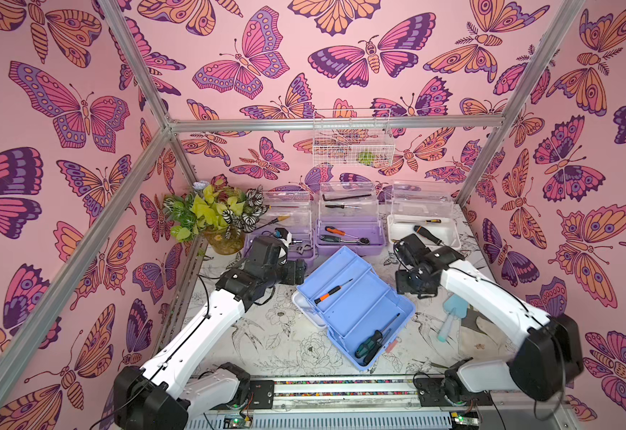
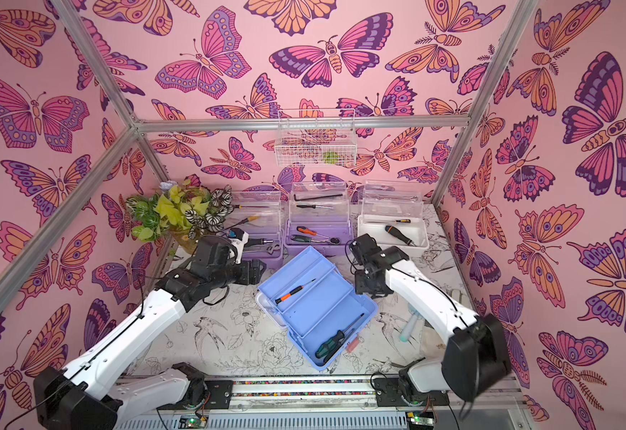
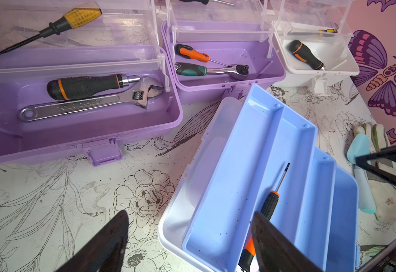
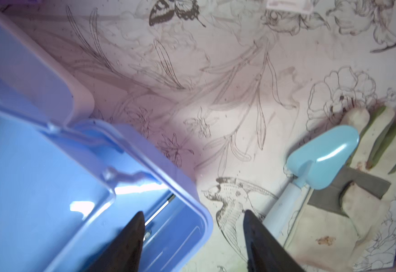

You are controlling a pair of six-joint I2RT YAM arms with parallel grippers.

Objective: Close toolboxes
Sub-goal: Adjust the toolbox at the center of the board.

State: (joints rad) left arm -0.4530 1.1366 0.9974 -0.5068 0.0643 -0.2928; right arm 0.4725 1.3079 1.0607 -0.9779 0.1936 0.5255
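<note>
**A:** How do the hands stand?

**B:** The left hand is released and holds nothing. Its fingers are spread wide, one over bare table and one over the blue box. The right hand looks released too. Its fingers straddle that box's corner rim with a gap on either side.

**A:** Which step is this?

**B:** The blue box, I judge. It lies open between the two hands with its trays fanned out. Its white lid shows under the tray on the left hand's side. None of the four boxes is shut. Ahead of the left hand sit the first lilac box and the second lilac box. The white box sits ahead of the right hand. All three have their clear lids standing up.

**A:** What does the next move call for?

**B:** Probably folding the trays back in, then swinging the lid over. A screwdriver lies loose in the tray under the left hand and may roll.

**A:** How much room is there?

**B:** There is plenty of bare table on the left hand's outer side. Ahead it is tight, because the blue box's far corner sits just beside the second lilac box. A trowel lies on a glove near the right hand's outer side.
</note>
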